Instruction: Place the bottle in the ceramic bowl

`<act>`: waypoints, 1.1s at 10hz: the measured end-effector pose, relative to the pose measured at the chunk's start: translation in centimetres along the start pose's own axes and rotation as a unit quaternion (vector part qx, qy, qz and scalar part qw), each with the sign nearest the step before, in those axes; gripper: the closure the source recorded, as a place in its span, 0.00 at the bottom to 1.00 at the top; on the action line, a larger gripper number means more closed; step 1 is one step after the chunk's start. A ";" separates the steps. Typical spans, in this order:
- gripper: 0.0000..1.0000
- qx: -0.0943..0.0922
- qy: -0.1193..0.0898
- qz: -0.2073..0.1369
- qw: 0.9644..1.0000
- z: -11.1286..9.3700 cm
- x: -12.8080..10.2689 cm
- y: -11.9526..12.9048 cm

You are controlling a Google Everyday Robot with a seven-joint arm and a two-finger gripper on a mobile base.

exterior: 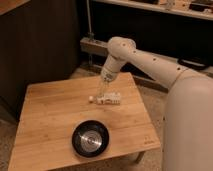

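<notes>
The bottle (109,98) is small and whitish. It lies on its side near the far right part of the wooden table (45,115), with its white cap (91,99) pointing left. My gripper (104,90) hangs from the white arm (150,60) high above the table, well clear of the bottle. The ceramic bowl (90,139) is black with a shiny silvery inside. It stands upright near the table's front edge, below and slightly left of the bottle, and nothing is in it.
The table is small, with its right edge close to the bottle and its front edge just past the bowl. A dark wall panel (40,45) stands behind it. A metal post and rail (91,42) are at the back. My white body (190,125) fills the right side.
</notes>
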 end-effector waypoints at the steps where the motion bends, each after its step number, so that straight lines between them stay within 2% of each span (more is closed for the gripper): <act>1: 0.35 0.001 0.000 -0.001 1.000 0.1 0.0 0.1; 2: 0.35 0.006 -0.001 -0.003 1.000 0.0 0.1 0.2; 3: 0.35 0.020 0.000 -0.014 1.000 -0.1 0.0 0.5; 4: 0.35 0.055 -0.001 -0.034 0.998 -0.4 0.0 0.8; 5: 0.35 0.119 -0.007 -0.074 0.990 -1.2 -0.2 1.4; 6: 0.35 0.170 -0.014 -0.114 0.979 -2.4 -0.4 2.1; 7: 0.35 0.204 -0.022 -0.152 0.967 -3.9 -0.4 2.3; 8: 0.35 0.212 -0.028 -0.174 0.961 -4.9 -0.3 2.0; 9: 0.35 0.207 -0.034 -0.180 0.961 -5.5 -0.3 1.2; 11: 0.35 0.195 -0.035 -0.178 0.964 -6.9 -0.1 -1.0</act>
